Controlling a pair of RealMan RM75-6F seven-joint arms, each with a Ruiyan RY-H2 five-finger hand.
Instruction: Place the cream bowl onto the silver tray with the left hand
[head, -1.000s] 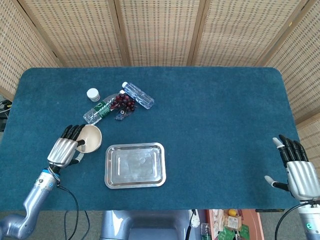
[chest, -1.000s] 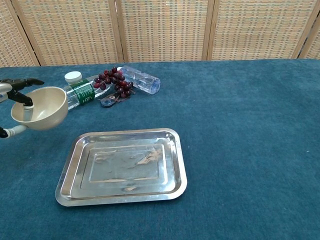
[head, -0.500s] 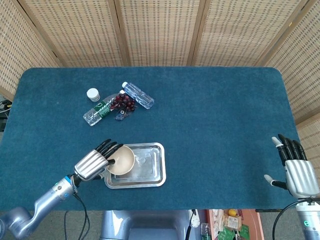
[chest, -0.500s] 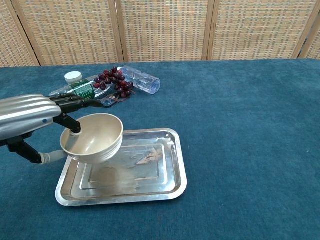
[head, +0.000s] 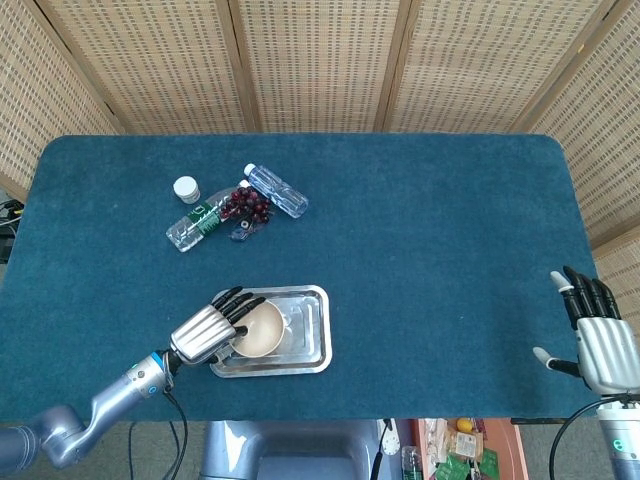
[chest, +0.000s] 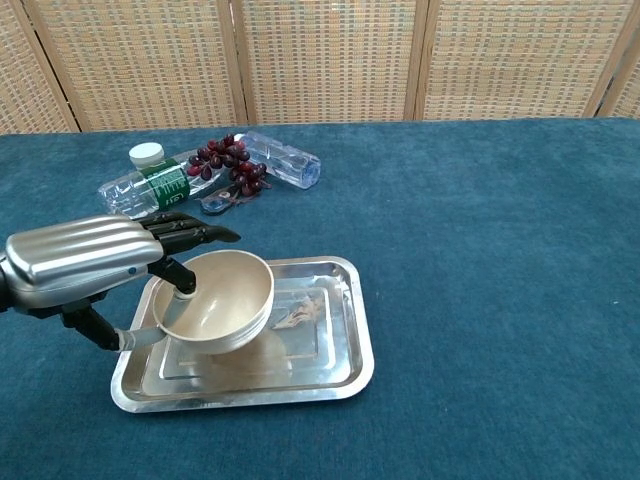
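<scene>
Bowl in my left hand (chest: 85, 262): I pinch the cream bowl (chest: 217, 313) by its near-left rim, one fingertip hooked inside the wall and the thumb underneath, the other fingers (chest: 190, 232) reaching out straight past the rim. The bowl sits to the right of my palm, tilted a little with its mouth turned up and toward my hand, and it is over the left half of the silver tray (chest: 335, 368). Its base looks to be at or just above the tray floor; I cannot tell from either view whether it is touching. From the head view, my left hand (head: 205, 330) overlaps the tray's (head: 316, 338) left edge and the bowl (head: 259, 330) fills the left part of the tray just beyond my fingertips. Well ahead of that hand, further across the blue table (chest: 500, 250), lie a green-labelled bottle (chest: 150, 183) with a white cap, a bunch of dark grapes (chest: 228, 163) and a clear bottle (chest: 283, 159) on their sides, close together. My right hand (head: 604, 340) is held up far off at the right near edge of the table, fingers stretched out and apart, thumb to the side, holding nothing.
</scene>
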